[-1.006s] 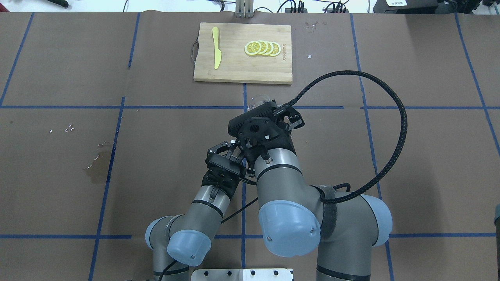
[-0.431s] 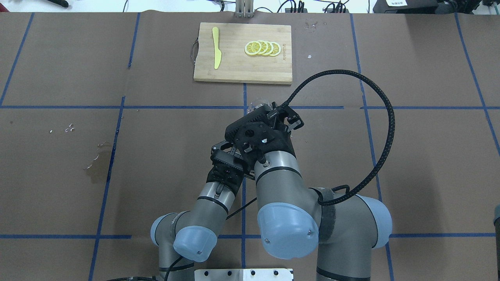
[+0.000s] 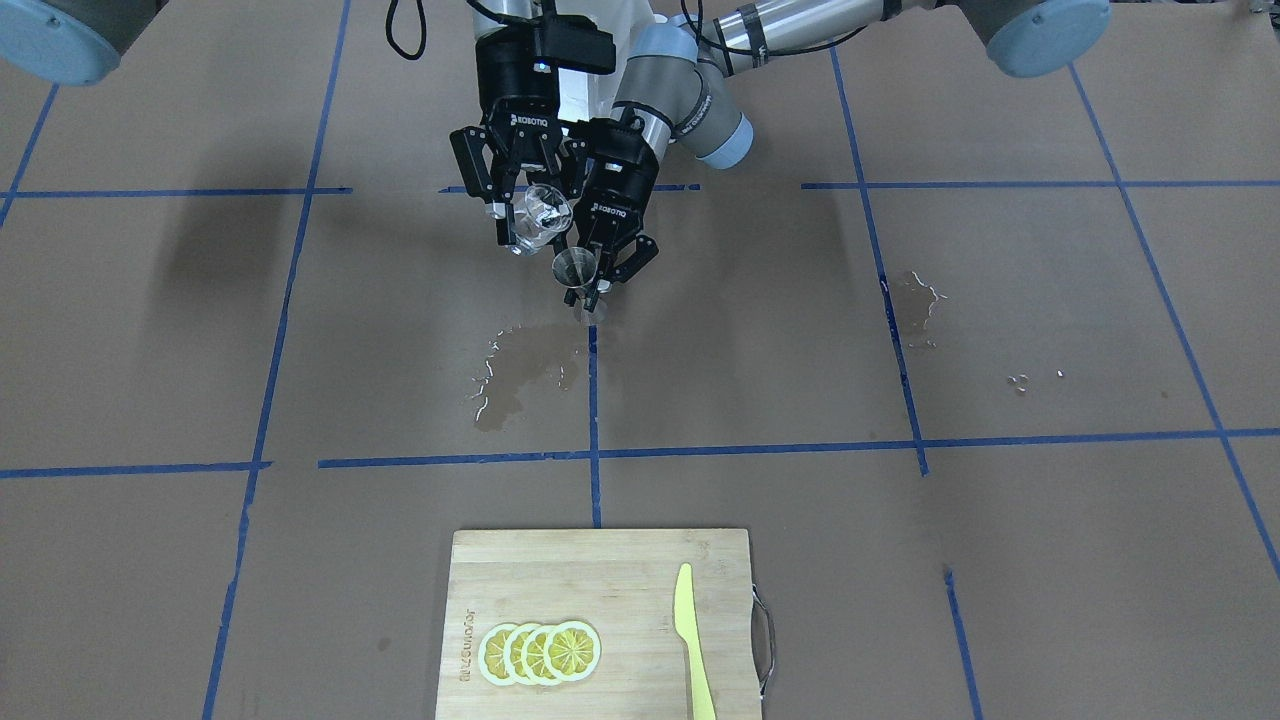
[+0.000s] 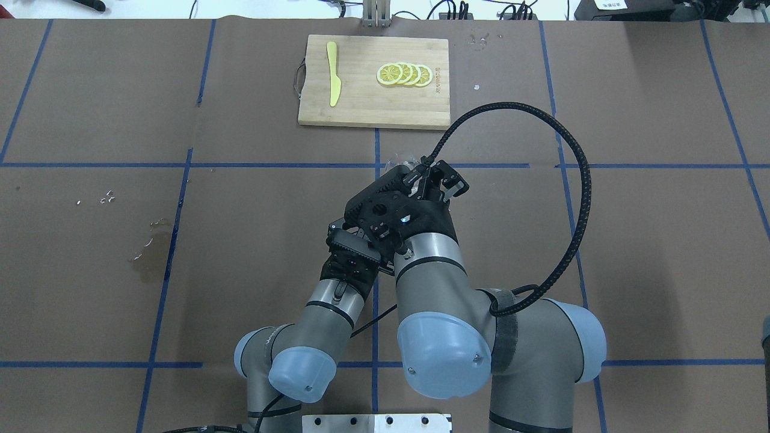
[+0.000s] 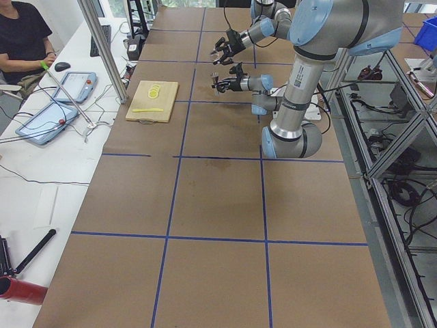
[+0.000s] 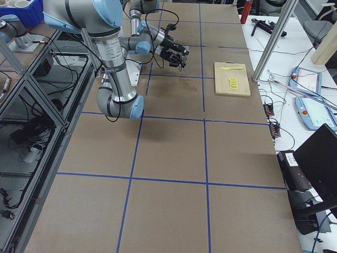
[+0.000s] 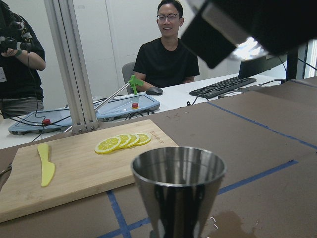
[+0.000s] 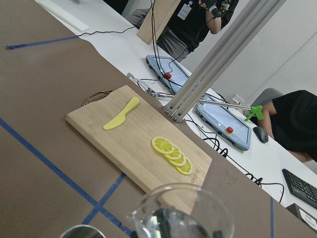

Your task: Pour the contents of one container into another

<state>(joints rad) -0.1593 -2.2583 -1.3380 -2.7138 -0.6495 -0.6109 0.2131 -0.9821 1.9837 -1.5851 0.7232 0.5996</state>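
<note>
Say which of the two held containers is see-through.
The glass cup, in the right gripper; the jigger in the left gripper is opaque grey metal.

**Camera Placement**

The desk (image 4: 662, 240) is viewed steeply from behind and from across, and lengthwise from both ends. Both wrist views (low and close) are aimed toward the cutting board (image 7: 79, 168), which is shared by all.

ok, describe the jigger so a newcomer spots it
From the board, follow the blue line past the wet patch. The jigger hangs there in the left gripper: grey metal, hourglass-shaped, unlike the clear cup beside it.
</note>
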